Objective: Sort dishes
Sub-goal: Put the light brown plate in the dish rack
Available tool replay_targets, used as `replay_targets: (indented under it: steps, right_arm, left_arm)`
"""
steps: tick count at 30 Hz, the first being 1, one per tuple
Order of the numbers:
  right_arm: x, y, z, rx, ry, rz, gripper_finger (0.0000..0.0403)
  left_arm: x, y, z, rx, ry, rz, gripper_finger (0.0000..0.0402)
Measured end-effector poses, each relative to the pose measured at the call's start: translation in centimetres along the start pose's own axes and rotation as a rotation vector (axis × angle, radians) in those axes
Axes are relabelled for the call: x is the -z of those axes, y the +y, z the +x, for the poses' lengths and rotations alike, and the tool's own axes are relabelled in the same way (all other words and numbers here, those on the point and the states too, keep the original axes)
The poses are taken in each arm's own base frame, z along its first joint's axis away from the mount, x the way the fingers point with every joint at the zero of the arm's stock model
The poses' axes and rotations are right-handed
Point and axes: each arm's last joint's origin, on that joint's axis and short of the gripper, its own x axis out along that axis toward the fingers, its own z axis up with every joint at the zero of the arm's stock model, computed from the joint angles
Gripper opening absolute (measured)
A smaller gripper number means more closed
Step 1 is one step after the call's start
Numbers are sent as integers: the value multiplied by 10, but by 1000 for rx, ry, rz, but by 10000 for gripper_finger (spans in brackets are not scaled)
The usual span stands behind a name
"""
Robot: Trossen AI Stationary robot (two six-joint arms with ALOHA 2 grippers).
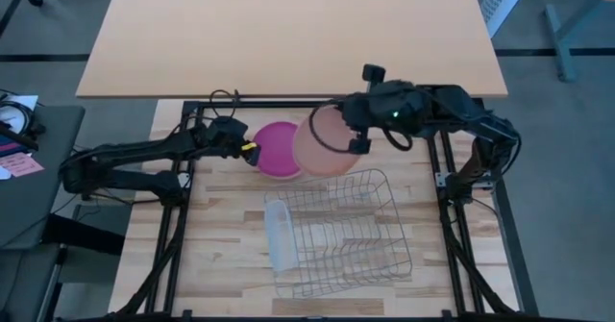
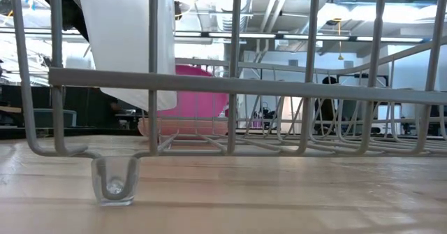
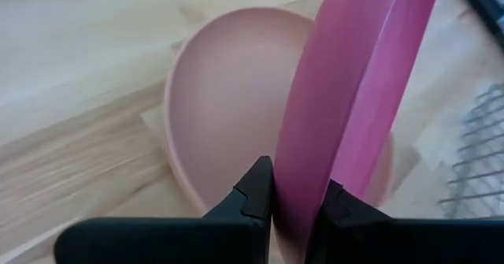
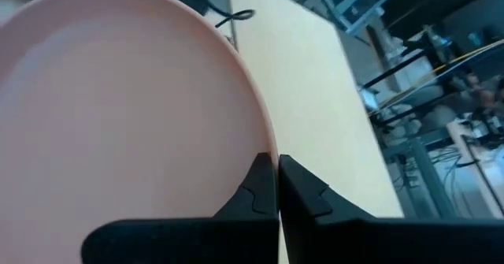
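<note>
**A:** Magenta, round, flat and plastic: that plate (image 3: 354, 98) is pinched by its rim in the left gripper (image 3: 299, 201), whose fingers sit narrow with only the plate's thickness between them. Why hold it on edge like that?

**B:** My guess is a rim pinch is the only purchase on a flat disc, and it lifts the magenta plate off the pale pink round plastic plate (image 3: 228, 114) lying flat on the light wooden table (image 3: 79, 59) beneath it. In the left wrist picture the magenta disc runs edge-on from lower centre to the upper right of the frame.

**A:** And from overhead?

**B:** The magenta plate (image 1: 279, 147) sits just left of centre, near the left gripper (image 1: 252, 152). Beside it, overlapping its right edge, is an orange-tan round plastic plate (image 1: 327, 141), gripped at its rim by the right gripper (image 1: 361, 141), fingers closed almost together on that thin edge.

**A:** Which way does it face?

**B:** Its broad face (image 4: 126, 122) looks largely upward, tilted, with the silver wire rack (image 1: 341, 231) just below it in the frame. I judge it is being carried toward the rack's slots and would need turning upright to stand in them.

**A:** The translucent white rectangular tray (image 1: 279, 234)?

**B:** Standing at the rack's left side.
</note>
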Motion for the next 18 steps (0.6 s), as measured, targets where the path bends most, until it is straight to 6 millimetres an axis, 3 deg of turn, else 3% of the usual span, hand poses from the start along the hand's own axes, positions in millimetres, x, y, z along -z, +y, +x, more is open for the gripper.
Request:
replay_targets:
  steps: [6, 18]
  right_arm:
    - [1, 2, 0, -8, 18, 17, 0]
    - [3, 19, -9, -66, 52, 76, 0]
  left_arm:
    - [2, 1, 12, -20, 33, -3, 30]
    - [9, 7, 12, -79, 101, 71, 103]
